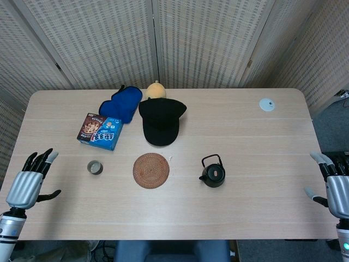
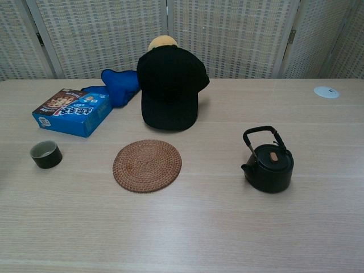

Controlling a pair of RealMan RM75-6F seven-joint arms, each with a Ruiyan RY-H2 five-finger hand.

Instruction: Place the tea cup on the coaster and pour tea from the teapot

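A small dark tea cup (image 1: 95, 167) (image 2: 46, 154) stands upright on the table, left of a round woven coaster (image 1: 151, 170) (image 2: 147, 165). A black teapot (image 1: 212, 173) (image 2: 268, 165) with a raised handle sits to the coaster's right. My left hand (image 1: 28, 184) hovers over the table's front left edge, fingers spread, holding nothing, well left of the cup. At the front right edge my right hand (image 1: 337, 188) is also spread and empty, far from the teapot. Neither hand shows in the chest view.
Behind the coaster lie a black cap (image 1: 161, 120) (image 2: 170, 91), a blue snack box (image 1: 100, 131) (image 2: 73, 111), a blue cloth (image 1: 122, 103) and a yellow object (image 1: 155, 89). A small white disc (image 1: 266, 104) (image 2: 326, 91) sits at the far right. Woven screens stand behind the table.
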